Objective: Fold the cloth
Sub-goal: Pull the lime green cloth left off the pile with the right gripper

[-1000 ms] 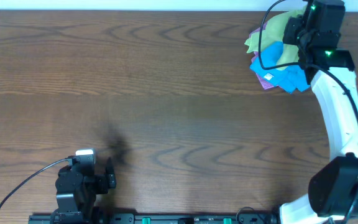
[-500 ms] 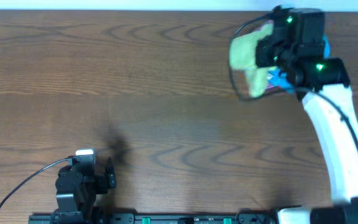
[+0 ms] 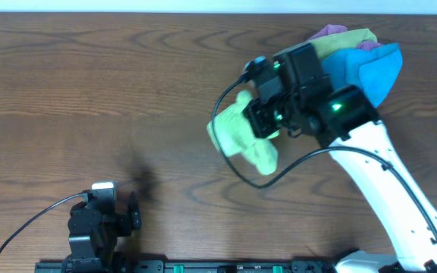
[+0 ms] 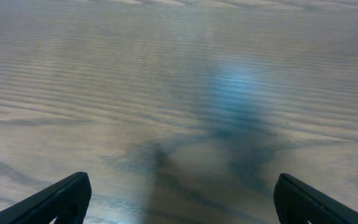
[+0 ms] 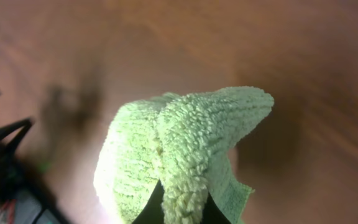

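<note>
My right gripper (image 3: pixel 268 125) is shut on a light green terry cloth (image 3: pixel 241 136) and holds it bunched and hanging above the middle of the table. In the right wrist view the green cloth (image 5: pixel 179 155) is pinched between the dark fingers (image 5: pixel 182 211) at the bottom edge. My left gripper (image 3: pixel 135 212) rests at the table's front left, open and empty. In the left wrist view its fingertips (image 4: pixel 179 199) stand wide apart over bare wood.
A pile of other cloths (image 3: pixel 359 57), blue, green and purple, lies at the back right corner. A black cable (image 3: pixel 234 152) loops off the right arm. The brown wooden table (image 3: pixel 89 91) fills the view.
My right gripper has lifted the green cloth off the pile at the back right and carried it left and toward the table's middle. The left arm has not moved.
</note>
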